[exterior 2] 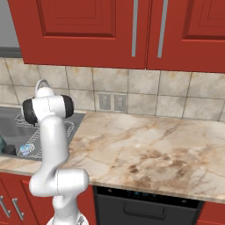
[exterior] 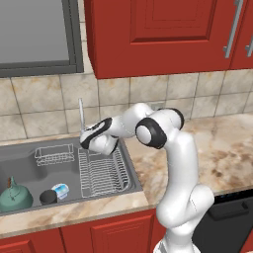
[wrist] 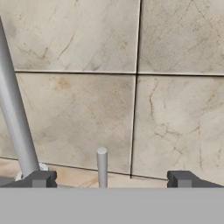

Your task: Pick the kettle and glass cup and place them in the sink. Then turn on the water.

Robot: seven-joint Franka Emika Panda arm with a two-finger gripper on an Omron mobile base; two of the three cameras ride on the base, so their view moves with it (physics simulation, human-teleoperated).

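Observation:
The teal kettle (exterior: 15, 195) and the dark glass cup (exterior: 48, 196) stand side by side in the front left of the sink (exterior: 20, 163). In the right base view the cup (exterior 2: 9, 150) shows at the left edge of the basin. My hand (exterior: 94, 139) hovers over the sink's back rim, at the foot of the chrome faucet (exterior: 81, 114). In the hand view my gripper (wrist: 111, 179) is open and empty, facing the tiled wall. The faucet's stem (wrist: 15, 118) rises by the left fingertip, and a small upright lever (wrist: 102, 166) stands between the fingertips. The water is out of view.
A wire dish rack (exterior: 101, 173) fills the sink's right part and a small wire basket (exterior: 54, 155) sits at the back. A small blue-white round object (exterior: 60, 190) lies beside the cup. Marble counter (exterior 2: 145, 145) stretches to the right, under red cabinets (exterior 2: 88, 30).

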